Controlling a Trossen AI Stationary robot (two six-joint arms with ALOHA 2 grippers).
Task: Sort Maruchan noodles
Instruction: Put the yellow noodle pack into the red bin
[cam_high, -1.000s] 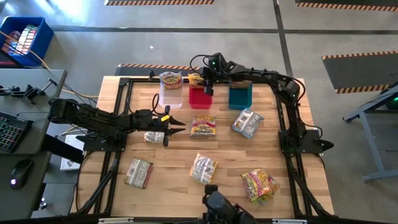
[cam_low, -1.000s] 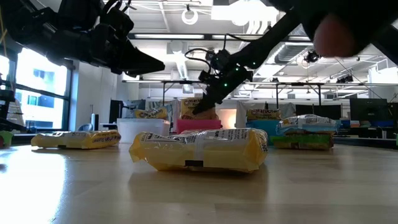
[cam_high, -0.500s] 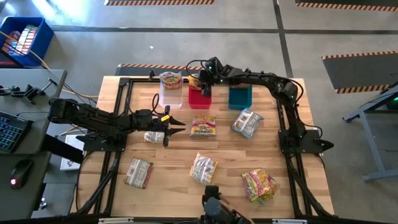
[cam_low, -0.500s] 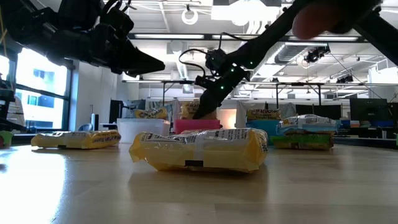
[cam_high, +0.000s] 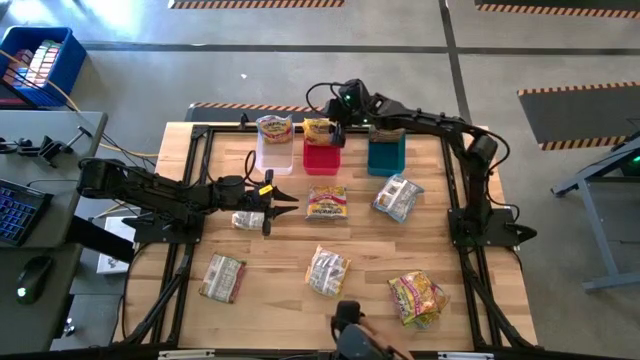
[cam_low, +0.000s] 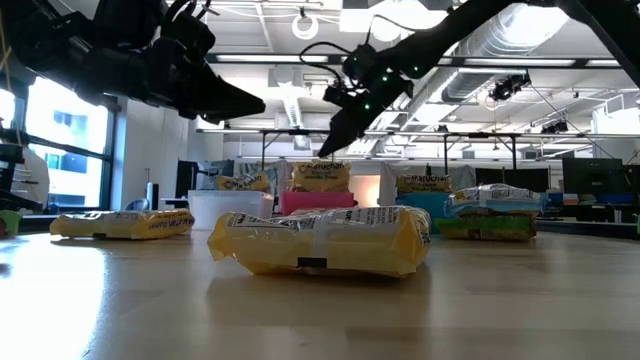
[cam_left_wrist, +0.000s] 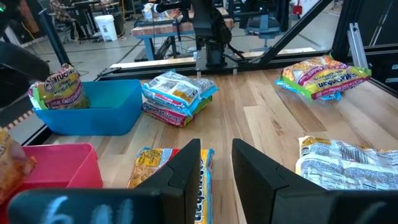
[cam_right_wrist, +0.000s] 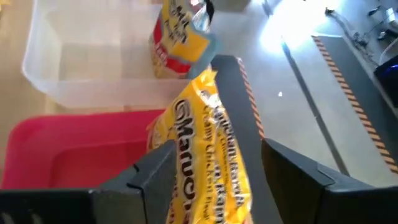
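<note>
Right gripper (cam_high: 338, 122), upper centre: jaws now spread, lifted; yellow packet (cam_high: 318, 130) released into red bin (cam_high: 322, 158). Three sorted.

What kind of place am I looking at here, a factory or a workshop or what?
Most likely a robotics lab in an open industrial hall. Two dark robot arms are mounted on a wooden table strewn with noodle packets, exposed ducts run under the ceiling, and a desk with a keyboard stands alongside.

Even overhead ceiling light (cam_low: 385, 20) lit my table, soft shadows, glare blew out a small patch of floor in my right wrist view, my near fingers blurred.
</note>
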